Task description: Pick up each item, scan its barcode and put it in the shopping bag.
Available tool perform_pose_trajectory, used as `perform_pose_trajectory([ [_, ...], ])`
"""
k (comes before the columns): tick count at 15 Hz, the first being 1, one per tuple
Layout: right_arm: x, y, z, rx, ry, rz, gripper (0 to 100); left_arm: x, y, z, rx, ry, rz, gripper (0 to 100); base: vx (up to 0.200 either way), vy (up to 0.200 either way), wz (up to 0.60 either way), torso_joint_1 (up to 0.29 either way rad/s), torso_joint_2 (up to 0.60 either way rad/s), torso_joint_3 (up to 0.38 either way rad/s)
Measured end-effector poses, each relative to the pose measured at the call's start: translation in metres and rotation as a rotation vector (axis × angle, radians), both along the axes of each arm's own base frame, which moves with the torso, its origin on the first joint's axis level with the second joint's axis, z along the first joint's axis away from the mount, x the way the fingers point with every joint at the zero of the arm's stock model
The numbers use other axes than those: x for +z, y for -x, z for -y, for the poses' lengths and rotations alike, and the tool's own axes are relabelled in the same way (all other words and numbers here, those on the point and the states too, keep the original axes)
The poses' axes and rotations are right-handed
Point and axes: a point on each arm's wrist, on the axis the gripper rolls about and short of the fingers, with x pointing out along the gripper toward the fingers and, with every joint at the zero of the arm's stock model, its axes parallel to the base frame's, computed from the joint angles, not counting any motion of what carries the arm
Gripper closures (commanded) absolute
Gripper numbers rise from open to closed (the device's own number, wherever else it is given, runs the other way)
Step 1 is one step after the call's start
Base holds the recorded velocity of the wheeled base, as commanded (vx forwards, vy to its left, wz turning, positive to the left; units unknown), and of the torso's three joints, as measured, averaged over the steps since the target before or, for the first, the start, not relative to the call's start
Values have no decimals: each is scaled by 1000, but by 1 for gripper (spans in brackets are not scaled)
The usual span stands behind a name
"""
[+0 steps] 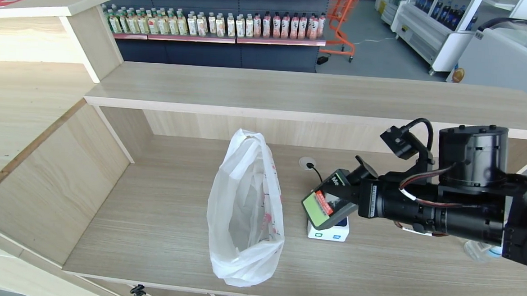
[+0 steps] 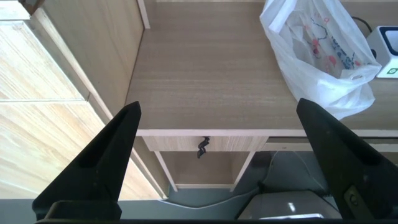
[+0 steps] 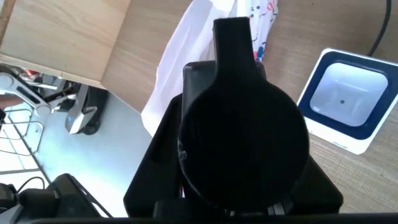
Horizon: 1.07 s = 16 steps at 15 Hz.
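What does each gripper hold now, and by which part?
The right gripper holds a dark box with a green label by its end toward the arm, above the scanner. The left gripper is open and empty.

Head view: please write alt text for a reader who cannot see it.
The right pincer holds a green-faced box near the white scanner. To its left, a white shopping bag stands open on the wooden counter.

Left of the bag (image 1: 246,210), bare counter (image 1: 151,223) runs wide to the side wall (image 1: 53,191). On the bag's right the scanner (image 1: 329,234) stands just beside it, leaving a narrow gap, its cable (image 1: 318,173) behind. The right claw (image 1: 341,193), gripping a box (image 1: 319,210), hangs over the scanner. A raised ledge (image 1: 293,93) closes the rear.
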Motion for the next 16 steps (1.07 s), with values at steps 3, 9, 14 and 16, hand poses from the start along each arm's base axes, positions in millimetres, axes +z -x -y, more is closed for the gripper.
perform_pose_trajectory([
  [3,-22,-12,-17,29,22,-36,100,0,0,0,0,0,0,0,0,0,0,0,0,0],
  [9,-60,-25,-49,93,58,-69,100,0,0,0,0,0,0,0,0,0,0,0,0,0],
  [14,-84,-60,-81,157,144,57,100,0,0,0,0,0,0,0,0,0,0,0,0,0],
  [16,-90,-74,-93,182,181,120,100,0,0,0,0,0,1,0,0,0,0,0,0,0],
])
